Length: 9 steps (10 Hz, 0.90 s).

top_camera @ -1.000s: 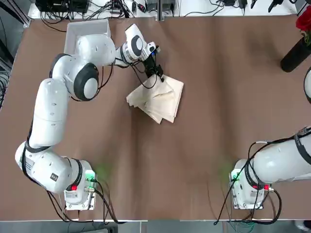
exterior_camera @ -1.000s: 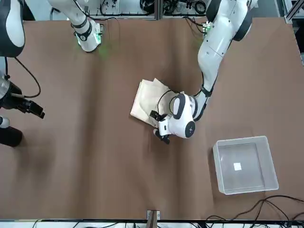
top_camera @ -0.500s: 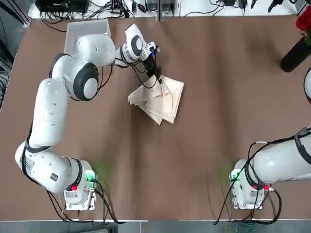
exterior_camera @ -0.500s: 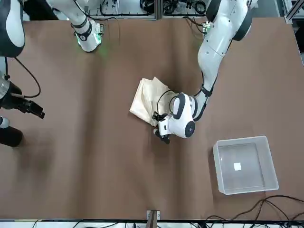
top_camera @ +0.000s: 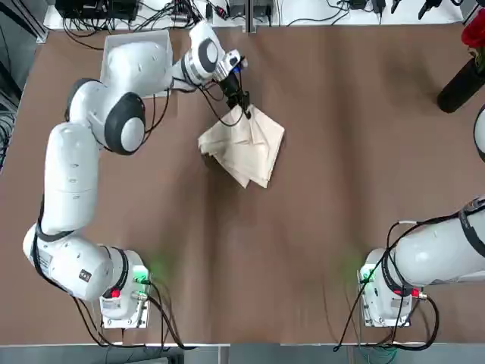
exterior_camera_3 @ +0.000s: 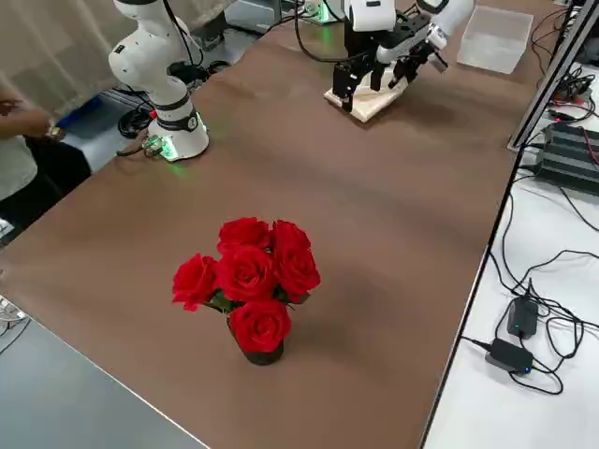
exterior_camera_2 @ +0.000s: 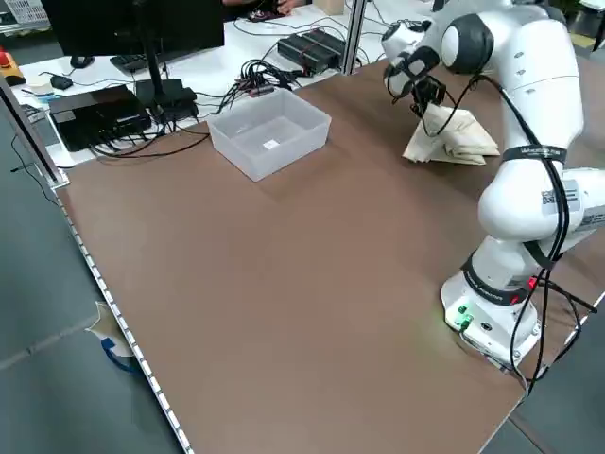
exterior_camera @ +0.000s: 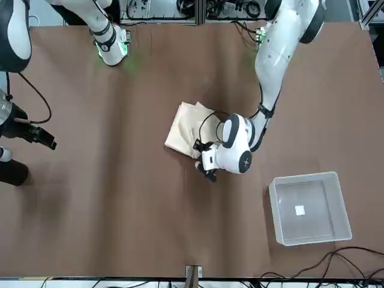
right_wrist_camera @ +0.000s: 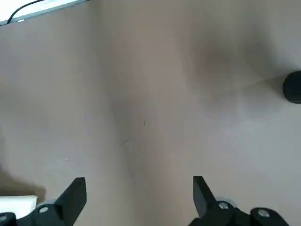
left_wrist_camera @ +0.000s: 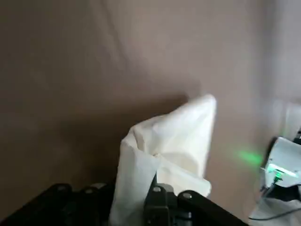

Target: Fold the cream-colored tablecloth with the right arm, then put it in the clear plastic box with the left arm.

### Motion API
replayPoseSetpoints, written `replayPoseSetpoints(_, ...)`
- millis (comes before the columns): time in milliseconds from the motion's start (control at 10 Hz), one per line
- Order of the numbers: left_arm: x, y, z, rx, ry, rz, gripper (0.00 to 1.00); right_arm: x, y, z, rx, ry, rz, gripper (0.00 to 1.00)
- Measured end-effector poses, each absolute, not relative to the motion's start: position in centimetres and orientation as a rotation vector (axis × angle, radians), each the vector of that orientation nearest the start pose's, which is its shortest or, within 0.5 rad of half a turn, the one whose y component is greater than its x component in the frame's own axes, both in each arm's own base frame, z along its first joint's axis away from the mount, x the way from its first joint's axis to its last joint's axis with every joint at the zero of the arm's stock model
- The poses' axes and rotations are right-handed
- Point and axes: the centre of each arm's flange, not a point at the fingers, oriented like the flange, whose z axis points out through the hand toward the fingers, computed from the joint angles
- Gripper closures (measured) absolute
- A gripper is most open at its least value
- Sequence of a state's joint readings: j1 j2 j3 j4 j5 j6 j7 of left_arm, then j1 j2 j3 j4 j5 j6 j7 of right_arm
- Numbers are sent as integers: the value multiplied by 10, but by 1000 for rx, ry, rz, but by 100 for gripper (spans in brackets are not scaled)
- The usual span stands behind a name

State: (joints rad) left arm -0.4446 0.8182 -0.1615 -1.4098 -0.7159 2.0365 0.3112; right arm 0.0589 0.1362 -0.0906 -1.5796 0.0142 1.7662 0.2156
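Brown counter (top_camera: 326,189), cables and gear along the far edge. Your cream-colored tablecloth (top_camera: 246,148) lies folded into a bundle near the counter's middle. Left tool (top_camera: 241,106) is clenched on the bundle's far corner; the left wrist view shows the cloth (left_wrist_camera: 164,150) pinched up between the fingers (left_wrist_camera: 155,202), peaked off the surface. Clear plastic box (top_camera: 121,47) sits at the far left corner, mostly behind the left arm (top_camera: 72,174), well apart from the cloth. Right tool (right_wrist_camera: 138,193) is released, jaws wide, over bare counter at your right edge. Vase of red roses (exterior_camera_3: 248,285) stands there too.
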Motion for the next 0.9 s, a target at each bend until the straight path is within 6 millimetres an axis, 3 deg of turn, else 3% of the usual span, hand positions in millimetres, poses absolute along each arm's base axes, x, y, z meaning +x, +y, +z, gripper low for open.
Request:
replayPoseSetpoints(200, 595, -393, 268, 2347, -606, -378, 86, 610, -15, 559, -3109, 389, -86, 0)
replayPoseSetpoints(500, 613, -332, 333, 2454, -703, -372, 86, 612, -15, 561, -3106, 390, -118, 0)
replayPoseSetpoints(700, 622, -278, 371, 2504, -812, -432, 86, 612, -15, 561, -3105, 389, -119, 0)
replayPoseSetpoints(900, 642, -210, 410, 2492, -912, -431, 86, 612, -14, 563, -3105, 387, -123, 0)
